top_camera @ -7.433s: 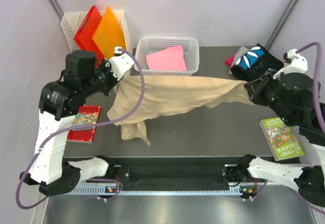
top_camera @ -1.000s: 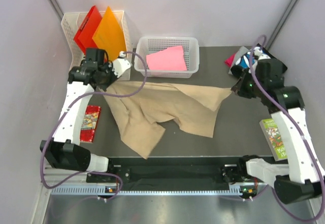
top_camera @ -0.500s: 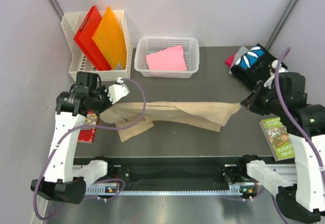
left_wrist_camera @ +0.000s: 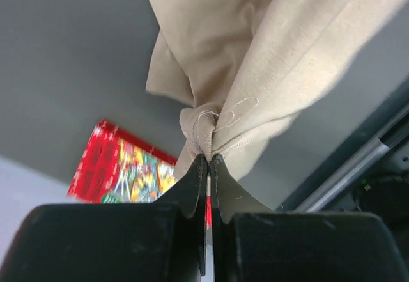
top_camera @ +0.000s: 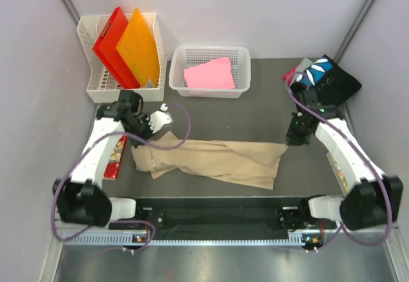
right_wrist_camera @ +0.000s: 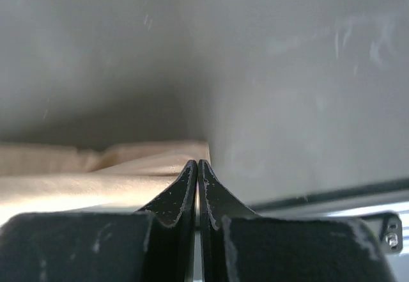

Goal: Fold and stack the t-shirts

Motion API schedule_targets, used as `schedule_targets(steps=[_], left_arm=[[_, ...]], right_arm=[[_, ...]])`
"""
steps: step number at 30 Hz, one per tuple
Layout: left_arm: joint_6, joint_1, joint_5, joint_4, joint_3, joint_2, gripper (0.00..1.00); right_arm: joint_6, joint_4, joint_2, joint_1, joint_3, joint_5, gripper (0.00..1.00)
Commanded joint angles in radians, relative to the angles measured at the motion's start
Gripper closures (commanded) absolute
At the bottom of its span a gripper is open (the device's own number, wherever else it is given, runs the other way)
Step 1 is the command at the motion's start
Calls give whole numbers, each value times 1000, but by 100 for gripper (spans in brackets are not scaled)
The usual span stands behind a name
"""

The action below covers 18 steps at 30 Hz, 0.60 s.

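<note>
Right claw [right_wrist_camera: 197, 165] closed at tan t-shirt [right_wrist_camera: 77, 181] edge; grip unclear.

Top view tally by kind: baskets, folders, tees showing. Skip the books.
Baskets: 2, tall basket, low basket
Folders: 2, red folder, orange folder
Tees: 5 showing, tan tee, pink tee, black printed tee, magenta tee edge, grey tee edge
Total: 9

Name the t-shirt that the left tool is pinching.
The tan t-shirt, held above the table's middle. The pink one lies in the basket; the black printed one sits far right.
</note>
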Motion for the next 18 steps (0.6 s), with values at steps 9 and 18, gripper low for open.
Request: schedule_targets(steps=[9, 18], left_arm=[[-152, -1, 43, -29, 377, 244, 100], [9, -5, -46, -338, 92, -299, 100]], right_arm=[[-26, 60, 110, -2, 393, 76, 100], [62, -211, -337, 52, 106, -106, 100]])
